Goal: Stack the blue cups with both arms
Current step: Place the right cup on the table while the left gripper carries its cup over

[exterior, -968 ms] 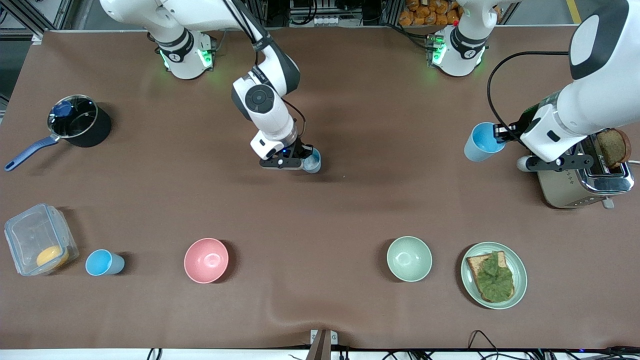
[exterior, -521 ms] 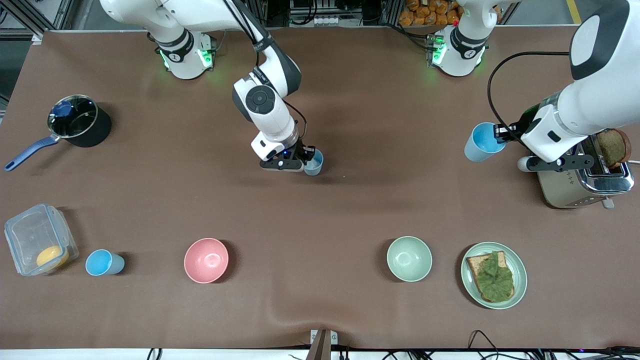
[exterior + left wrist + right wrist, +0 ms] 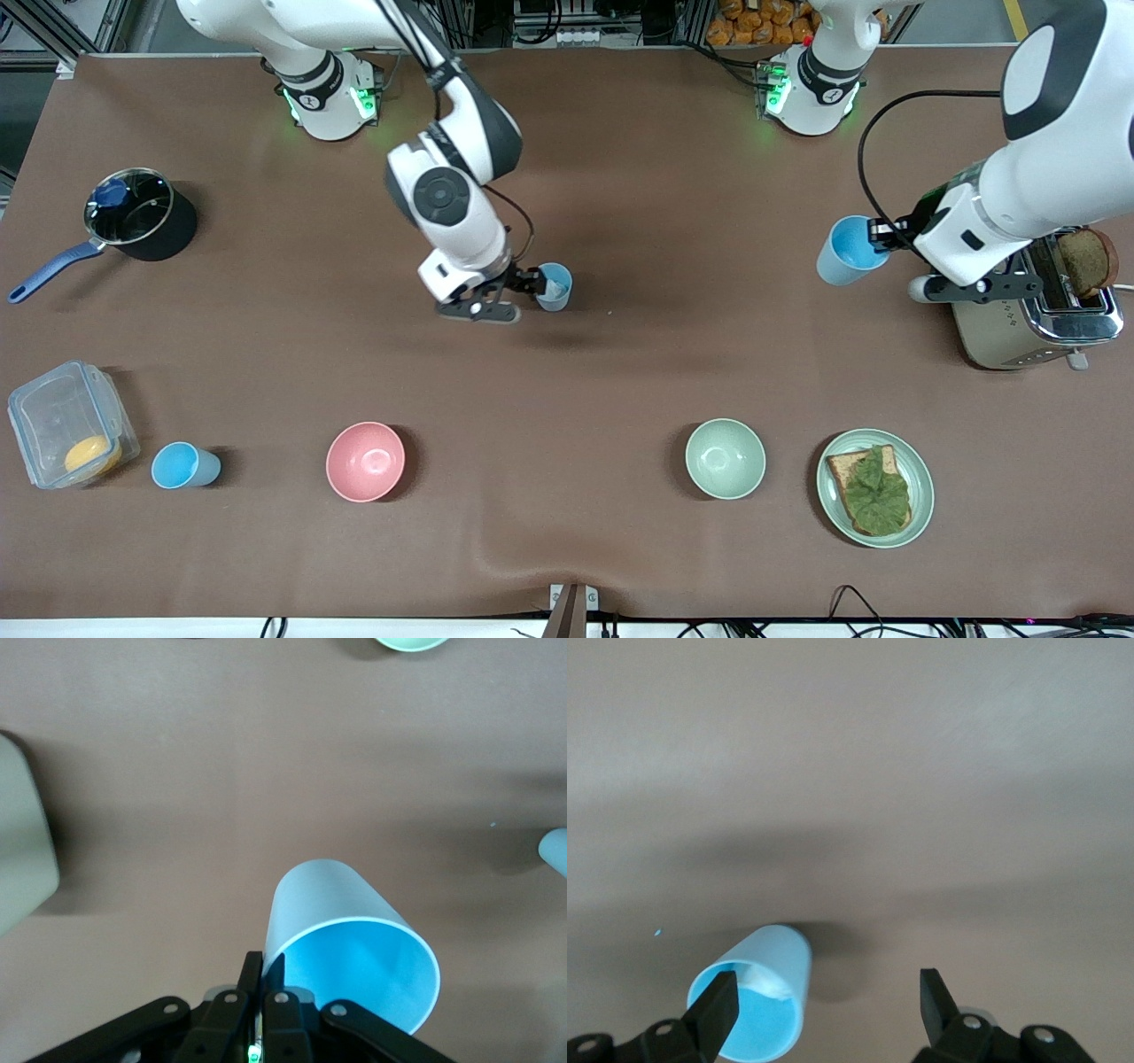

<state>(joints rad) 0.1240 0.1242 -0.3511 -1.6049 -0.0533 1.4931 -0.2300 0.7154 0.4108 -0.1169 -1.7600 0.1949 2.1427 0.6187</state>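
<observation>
One blue cup [image 3: 554, 286] stands upright near the middle of the table, also seen in the right wrist view [image 3: 757, 1001]. My right gripper [image 3: 514, 285] [image 3: 824, 1005] hangs open just beside it, one fingertip [image 3: 713, 1014] over its rim and nothing between the jaws. My left gripper [image 3: 877, 234] [image 3: 264, 970] is shut on the rim of a second blue cup [image 3: 846, 251] [image 3: 345, 939], held tilted in the air beside the toaster. A third blue cup [image 3: 184, 466] stands near the front camera, next to the clear box.
A dark pot [image 3: 133, 217] with a blue handle and a clear box [image 3: 71, 434] sit at the right arm's end. The pink bowl [image 3: 365, 461], green bowl [image 3: 725, 458] and toast plate [image 3: 875, 487] line the near side. The toaster [image 3: 1036, 310] stands under the left arm.
My right gripper has opened, let go of the middle cup and drawn back toward the right arm's end. The cup stays standing. The left arm has shifted slightly with its cup.
</observation>
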